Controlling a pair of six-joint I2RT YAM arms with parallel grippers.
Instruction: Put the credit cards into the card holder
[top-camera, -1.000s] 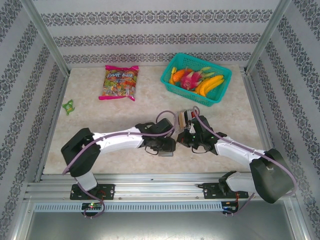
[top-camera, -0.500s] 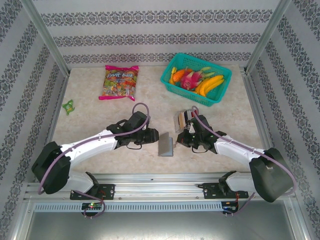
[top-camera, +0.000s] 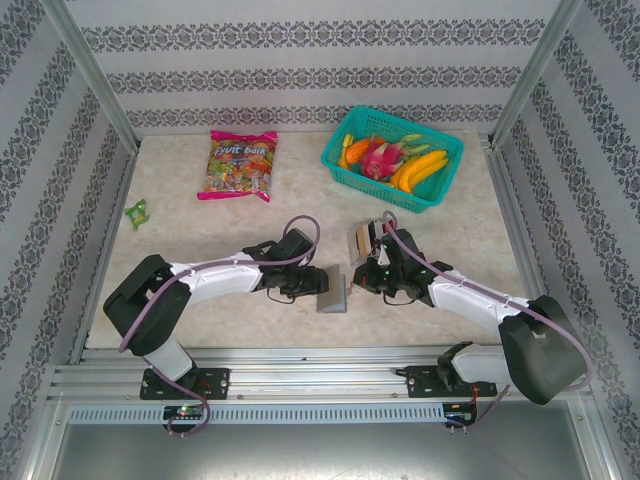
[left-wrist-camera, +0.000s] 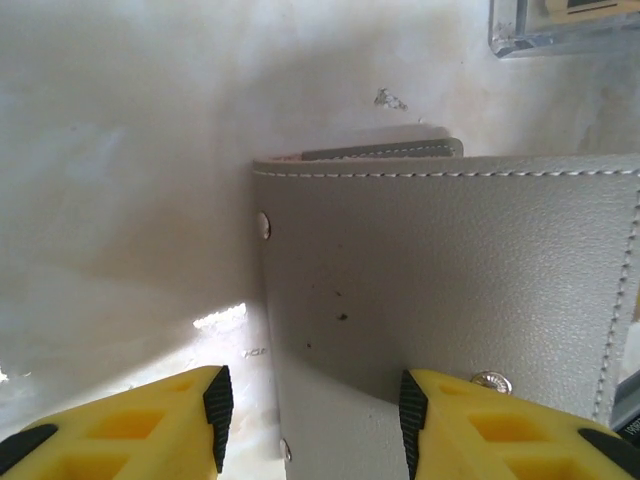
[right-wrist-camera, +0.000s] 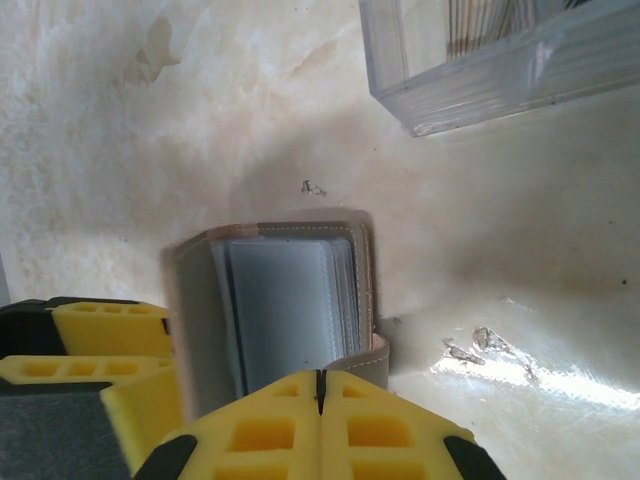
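Between the spread fingers of my left gripper (left-wrist-camera: 308, 405) lies the card holder (left-wrist-camera: 450, 290), close to the middle of the table (top-camera: 200, 250)'s near edge. My right gripper (right-wrist-camera: 320, 385) is pressed together at its flap; I cannot tell if it pinches. I judge the holder light and floppy, best held by its stitched edge. The credit cards (top-camera: 362, 240), probably stiff and slick, stand just behind.
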